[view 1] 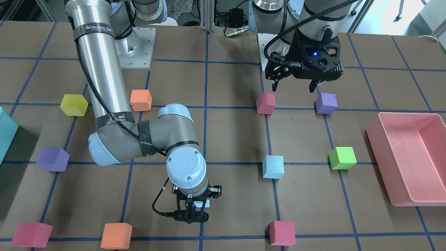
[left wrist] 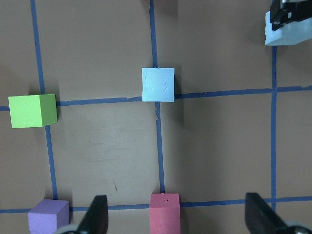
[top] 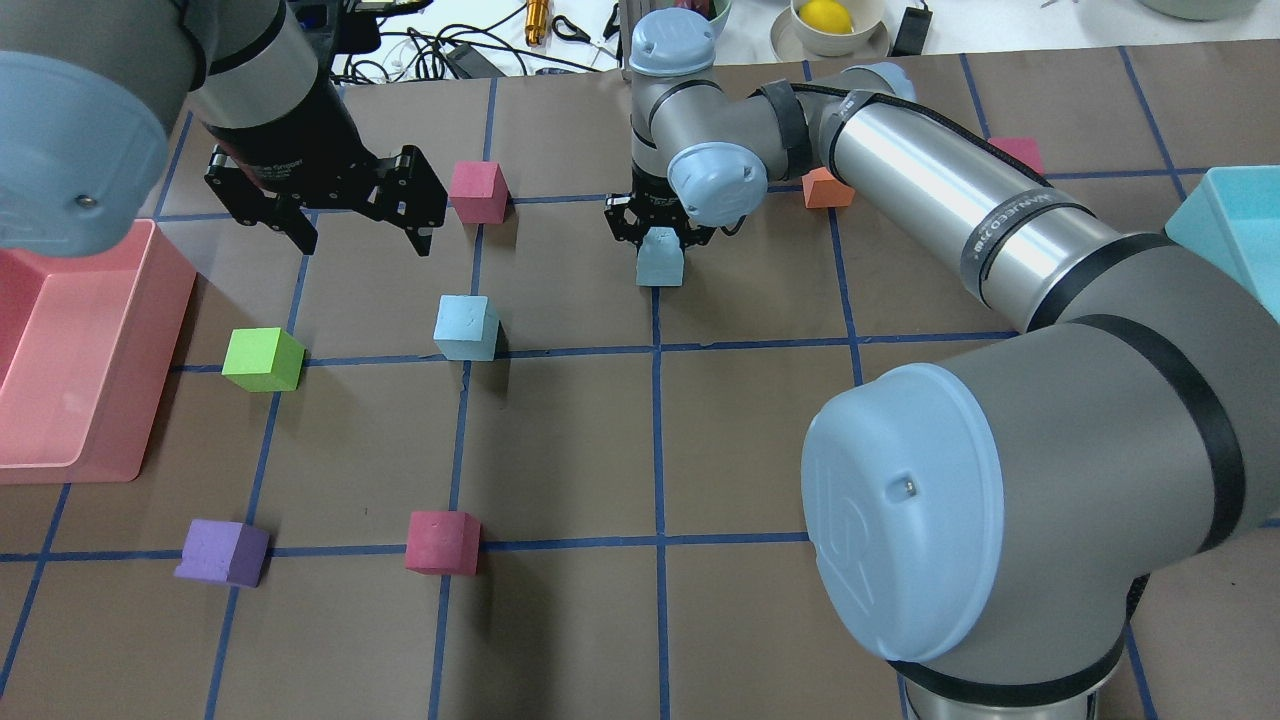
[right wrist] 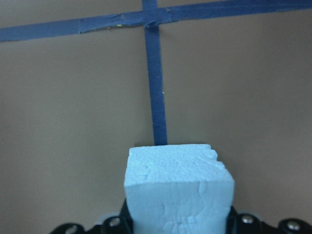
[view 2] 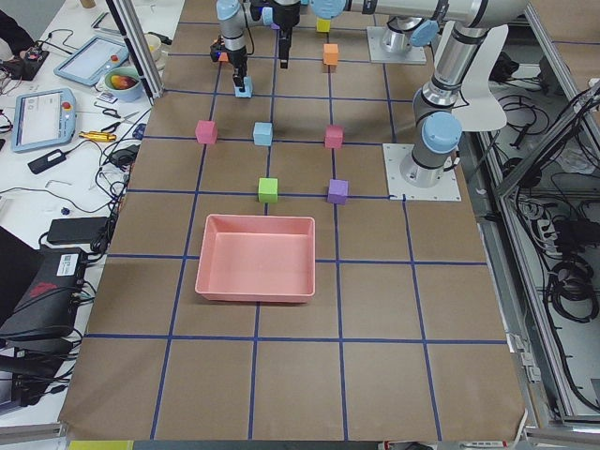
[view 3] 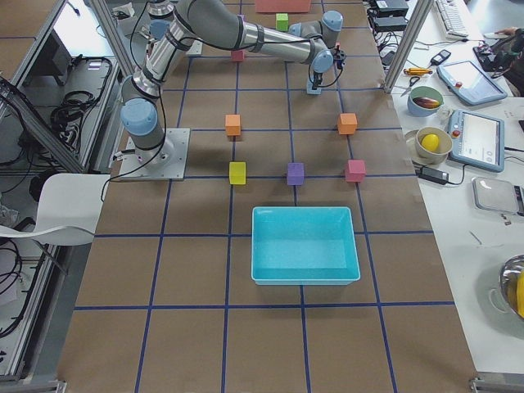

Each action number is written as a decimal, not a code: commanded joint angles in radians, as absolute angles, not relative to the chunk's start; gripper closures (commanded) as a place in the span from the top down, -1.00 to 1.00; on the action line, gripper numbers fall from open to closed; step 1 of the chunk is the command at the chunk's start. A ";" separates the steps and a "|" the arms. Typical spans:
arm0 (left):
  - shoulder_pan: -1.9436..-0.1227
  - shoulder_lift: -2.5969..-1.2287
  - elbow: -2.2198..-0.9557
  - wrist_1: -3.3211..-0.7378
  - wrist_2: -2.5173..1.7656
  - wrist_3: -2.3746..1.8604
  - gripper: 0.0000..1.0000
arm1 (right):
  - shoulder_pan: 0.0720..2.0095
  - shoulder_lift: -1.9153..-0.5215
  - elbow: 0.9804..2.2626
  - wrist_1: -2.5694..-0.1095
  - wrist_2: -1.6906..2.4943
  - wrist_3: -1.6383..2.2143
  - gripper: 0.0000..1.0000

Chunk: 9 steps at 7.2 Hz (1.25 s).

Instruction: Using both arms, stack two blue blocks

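Right gripper (top: 661, 244): jaws closed on the held blue block (top: 660, 266), near the middle of the worktop's (top: 560, 450) far edge.
Free blue block (top: 466, 327): sits on a tape crossing, toward the left edge from the held one and a little closer to the robot.
Left gripper (view 1: 292, 88): wide open and empty, raised on the robot's side of the free block.
Room: the green cube (top: 263, 359) is near, not touching.

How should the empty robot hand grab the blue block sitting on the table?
From straight above, pinching two opposite side faces. The free blue block sits flat with its top face up and no other cube touching it, and the open left gripper points down nearby.
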<state>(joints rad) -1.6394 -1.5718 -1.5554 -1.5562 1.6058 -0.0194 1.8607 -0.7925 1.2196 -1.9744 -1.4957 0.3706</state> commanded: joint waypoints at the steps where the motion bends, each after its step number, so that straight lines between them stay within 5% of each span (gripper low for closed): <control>1: -1.638 -1.588 -1.555 -1.552 1.603 -0.020 1.00 | 1.861 -0.788 1.221 -1.994 -1.496 0.371 0.64; 9: -1.602 -2.063 -1.600 -1.088 1.632 0.069 1.00 | 1.794 -0.908 1.230 -1.892 -1.480 0.348 0.93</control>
<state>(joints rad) -1.6179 -1.9911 -1.5930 -1.1522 1.6236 0.0493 1.8300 -0.8596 1.2255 -1.9525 -1.4877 0.3639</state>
